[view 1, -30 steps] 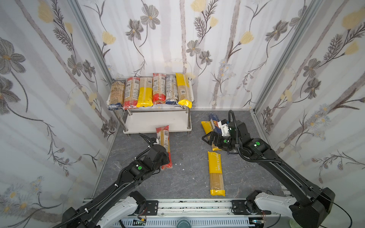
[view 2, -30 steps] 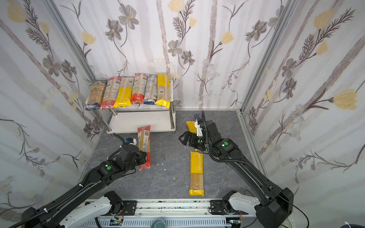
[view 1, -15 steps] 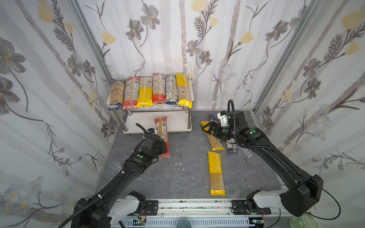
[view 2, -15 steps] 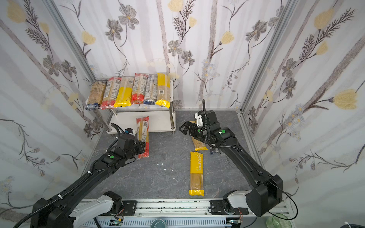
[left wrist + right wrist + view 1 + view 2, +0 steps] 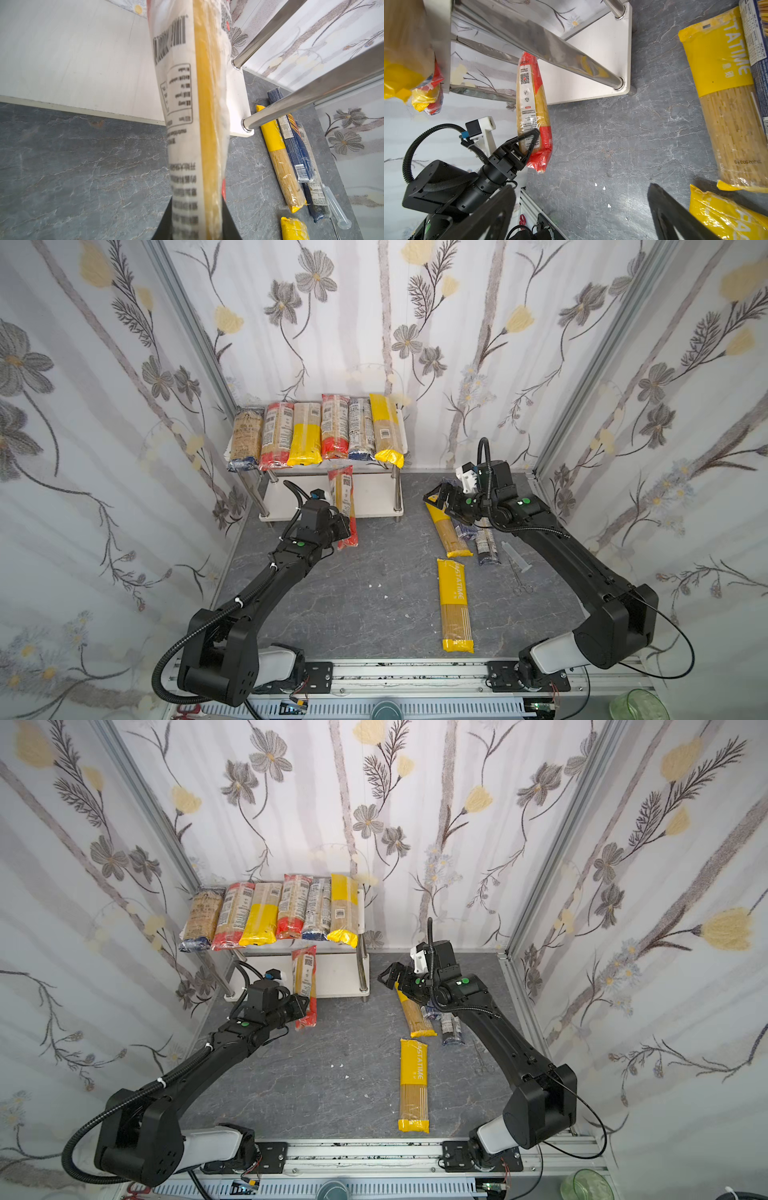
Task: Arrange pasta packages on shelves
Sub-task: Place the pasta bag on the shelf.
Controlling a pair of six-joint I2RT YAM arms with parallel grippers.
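Note:
My left gripper (image 5: 343, 527) (image 5: 306, 1006) (image 5: 196, 225) is shut on a red-ended pasta package (image 5: 343, 499) (image 5: 304, 977) (image 5: 187, 108) (image 5: 532, 104) near its near end. The package's far end reaches over the lower white board (image 5: 374, 491) of the shelves, just under the top board's front edge. Several pasta packages (image 5: 305, 433) lie side by side on the top board. My right gripper (image 5: 441, 498) (image 5: 392, 977) (image 5: 580, 187) hangs open and empty above the grey floor, beside a yellow package (image 5: 449, 535) (image 5: 724, 104) and dark blue ones (image 5: 484, 545).
Another yellow package (image 5: 455, 601) (image 5: 413, 1079) lies alone toward the front. A clear syringe (image 5: 515, 556) and small metal scissors (image 5: 520, 583) lie right of the floor packages. Metal posts (image 5: 397, 489) stand at the shelves' corners. Walls close in on three sides.
The left arm has carried the red-ended package away from the front, its far end now over the lower board. The right gripper has lifted back off the floor packages, still open.

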